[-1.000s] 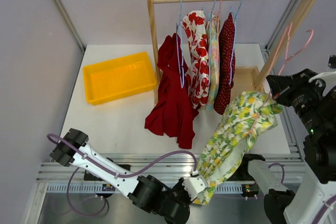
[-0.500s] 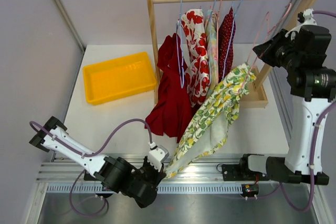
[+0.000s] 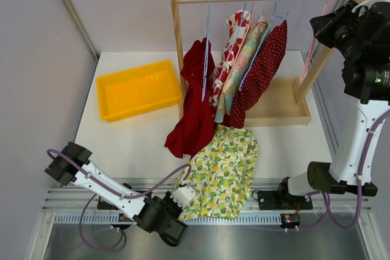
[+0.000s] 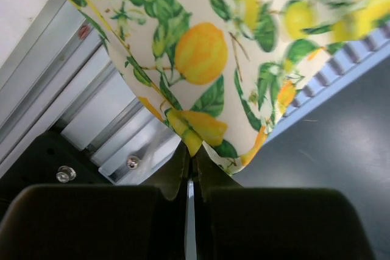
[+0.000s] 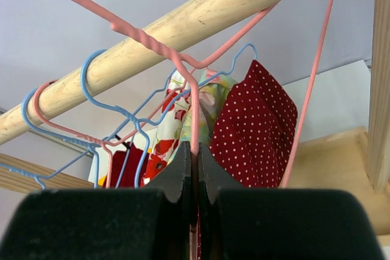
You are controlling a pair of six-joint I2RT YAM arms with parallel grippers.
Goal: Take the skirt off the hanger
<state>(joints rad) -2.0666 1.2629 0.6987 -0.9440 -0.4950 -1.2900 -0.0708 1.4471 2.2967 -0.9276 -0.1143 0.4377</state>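
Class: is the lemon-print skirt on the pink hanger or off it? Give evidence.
Off. The skirt lies on the table, its corner in the left hand; the right hand holds the bare hanger.

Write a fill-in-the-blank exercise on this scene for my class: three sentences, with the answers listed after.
The left jaws are shut on the edge of a skirt printed with ____. The right jaws are shut on a wire hanger coloured ____. The tray on the table is coloured ____.
Missing words: lemons; pink; yellow.
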